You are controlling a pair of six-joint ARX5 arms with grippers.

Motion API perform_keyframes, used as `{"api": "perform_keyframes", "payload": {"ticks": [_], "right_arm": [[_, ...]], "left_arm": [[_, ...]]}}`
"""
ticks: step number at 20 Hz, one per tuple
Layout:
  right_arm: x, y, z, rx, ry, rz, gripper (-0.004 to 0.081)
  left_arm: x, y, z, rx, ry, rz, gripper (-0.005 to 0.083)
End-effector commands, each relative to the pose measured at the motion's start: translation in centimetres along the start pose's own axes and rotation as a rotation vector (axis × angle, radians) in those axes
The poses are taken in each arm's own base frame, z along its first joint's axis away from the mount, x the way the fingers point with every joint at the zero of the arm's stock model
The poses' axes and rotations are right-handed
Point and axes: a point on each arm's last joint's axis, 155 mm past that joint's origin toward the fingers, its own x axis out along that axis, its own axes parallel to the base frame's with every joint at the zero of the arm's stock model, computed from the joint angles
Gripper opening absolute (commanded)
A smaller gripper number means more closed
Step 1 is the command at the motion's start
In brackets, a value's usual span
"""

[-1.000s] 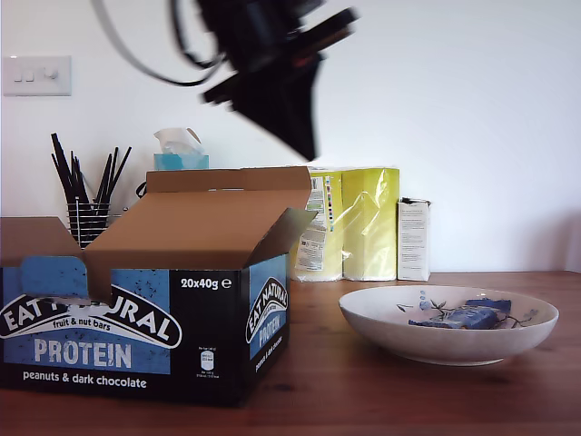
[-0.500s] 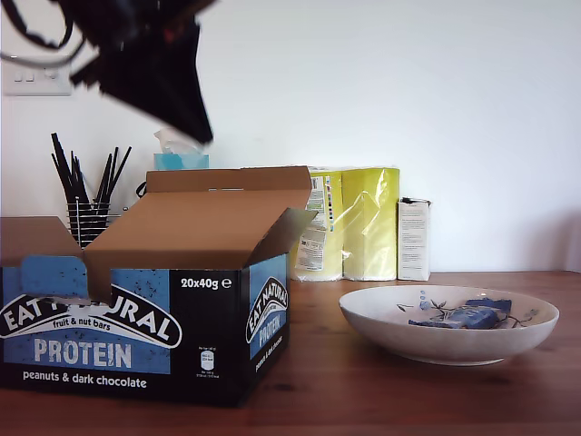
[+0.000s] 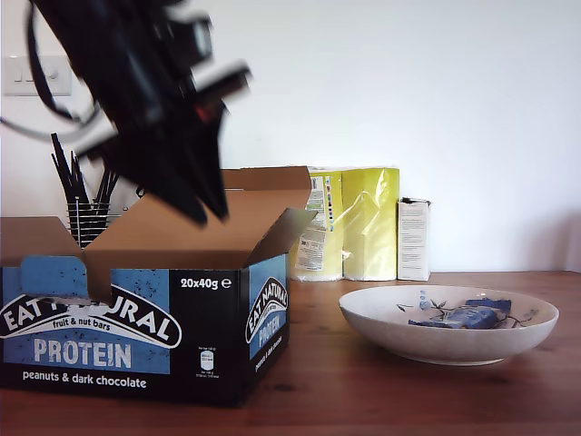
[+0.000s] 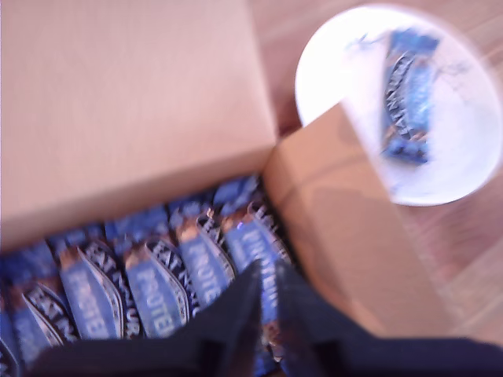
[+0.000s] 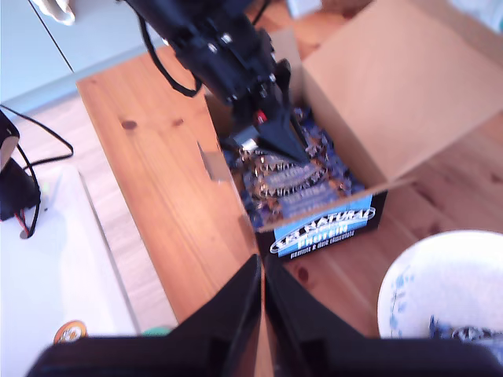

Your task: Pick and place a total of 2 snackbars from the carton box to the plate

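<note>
The carton box (image 3: pixel 136 309) stands nearest on the wooden worktop (image 3: pixel 381 391), at the exterior view's left, its brown flaps folded open. Rows of snackbars (image 4: pixel 157 287) in blue wrappers fill it. The first claw (image 4: pixel 263 298) hangs just above those bars with its fingers drawn together and nothing between them; in the exterior view it shows as a dark blur over the open box (image 3: pixel 195 195). To the exterior view's right, apart from the box, sits the plate (image 3: pixel 390 331) with one snackbar (image 3: pixel 463 316) lying inside. The second claw (image 5: pixel 262 302) is high over the worktop, also closed and empty. Behind stand yellow packets (image 3: pixel 359 222) against the wall.
</note>
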Motion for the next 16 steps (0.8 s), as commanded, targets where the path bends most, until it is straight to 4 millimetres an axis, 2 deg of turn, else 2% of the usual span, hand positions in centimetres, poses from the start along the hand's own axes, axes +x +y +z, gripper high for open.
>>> {"api": "perform_keyframes", "payload": {"ticks": [1, 7, 14, 16], "right_arm": [[-0.6, 0.3, 0.2, 0.0, -0.01, -0.002, -0.0013], [-1.9, 0.9, 0.1, 0.01, -0.024, -0.006, -0.0013], [-2.1, 0.6, 0.2, 0.005, -0.03, -0.033, -0.0013], [-2.1, 0.6, 0.2, 0.005, -0.032, -0.033, -0.0013]], "left_arm": [[1.4, -0.1, -1.1, -0.011, 0.041, -0.014, 0.0398], [5.0, -0.7, -2.3, -0.029, 0.108, -0.075, 0.0398], [7.1, -0.8, -3.3, -0.034, 0.146, -0.091, 0.0398], [7.4, -0.2, -3.7, -0.026, 0.158, -0.045, 0.0398]]}}
